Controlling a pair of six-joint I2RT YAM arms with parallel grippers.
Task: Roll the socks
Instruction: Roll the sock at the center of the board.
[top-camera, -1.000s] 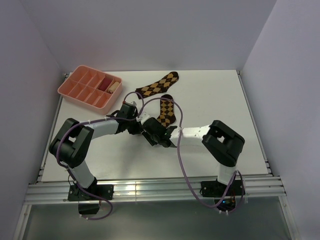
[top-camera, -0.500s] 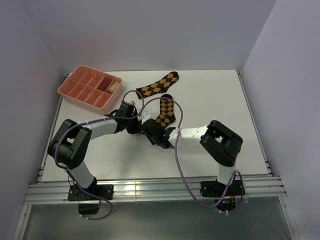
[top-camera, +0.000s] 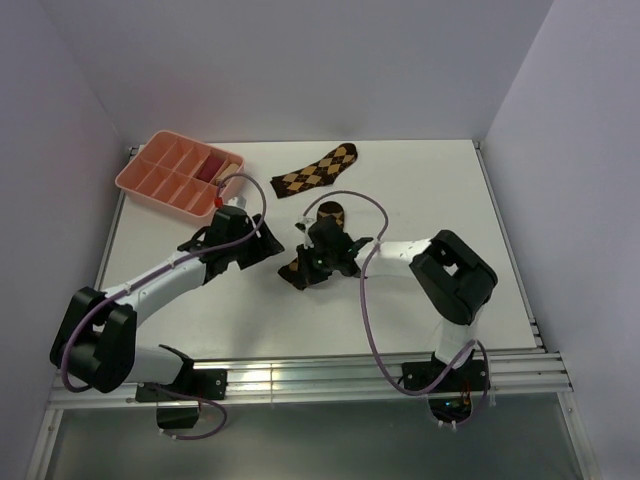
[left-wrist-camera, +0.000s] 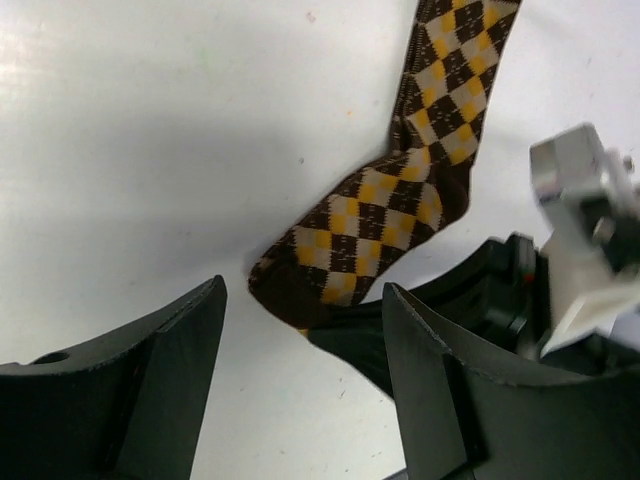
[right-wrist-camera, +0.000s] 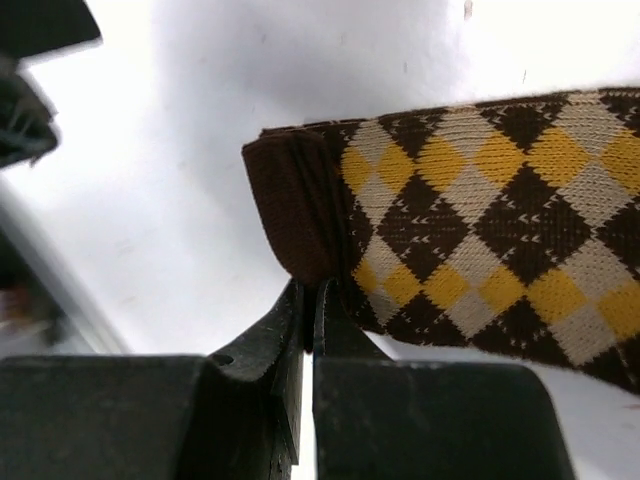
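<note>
Just right of the left gripper (left-wrist-camera: 302, 290), whose jaws gape empty, the near sock (left-wrist-camera: 380, 215) stretches away toward the back; the right gripper (right-wrist-camera: 310, 292) is pinched shut at its brown near end; the other sock (top-camera: 318, 168) lies farther back

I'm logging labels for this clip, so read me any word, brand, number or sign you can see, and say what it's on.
No readable text in any view.
The far sock and near sock bear only a diamond pattern.
The tray, table, left arm and right arm show no label.
</note>
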